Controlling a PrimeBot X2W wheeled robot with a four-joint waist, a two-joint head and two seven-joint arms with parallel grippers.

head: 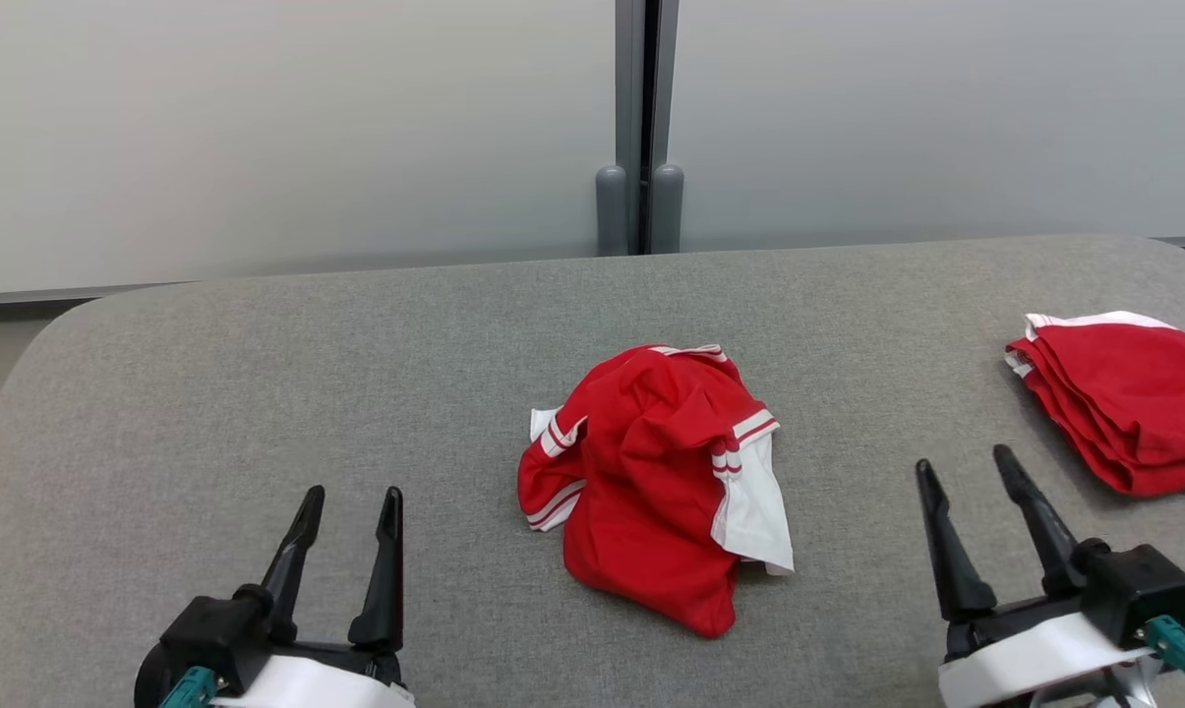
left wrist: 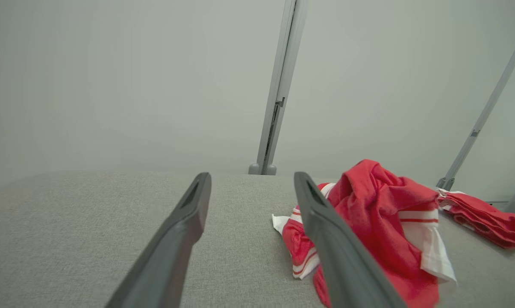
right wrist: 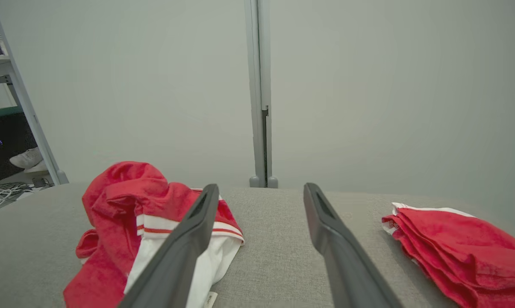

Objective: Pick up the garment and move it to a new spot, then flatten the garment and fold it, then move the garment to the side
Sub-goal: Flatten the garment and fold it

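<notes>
The left gripper (head: 353, 492), with its two long dark fingers, sits at about 7 o'clock in the head view. Its fingers are spread wide apart and there is nothing between them. The right gripper (head: 963, 458) sits at about 4 o'clock. Its fingers are spread wide too, and it holds nothing. Both grippers point up toward 12 o'clock over the soft grey cloth-covered worktop (head: 258, 374), which has rounded corners. The crumpled red garment (head: 651, 472), which has white stripes and a white flap, lies in a bumpy heap in the middle of the worktop. It is between the two grippers and a little farther up, and it touches neither one. The white flap hangs out on the heap's 4 o'clock side, and a striped red and white edge sticks out at its 9 o'clock side. In the left wrist view the heap lies toward 4 o'clock, partly behind one dark finger. In the right wrist view it lies toward 8 o'clock. A neat pile of folded red cloth (head: 1123, 403) with a white edge rests on the worktop at 3 o'clock in the head view, well apart from the heap and near the right gripper. Behind the worktop stands a pale wall (head: 258, 128) with a grey post (head: 639, 118) at 12 o'clock. A white shoe (right wrist: 26, 158) shows at 9 o'clock in the right wrist view.
</notes>
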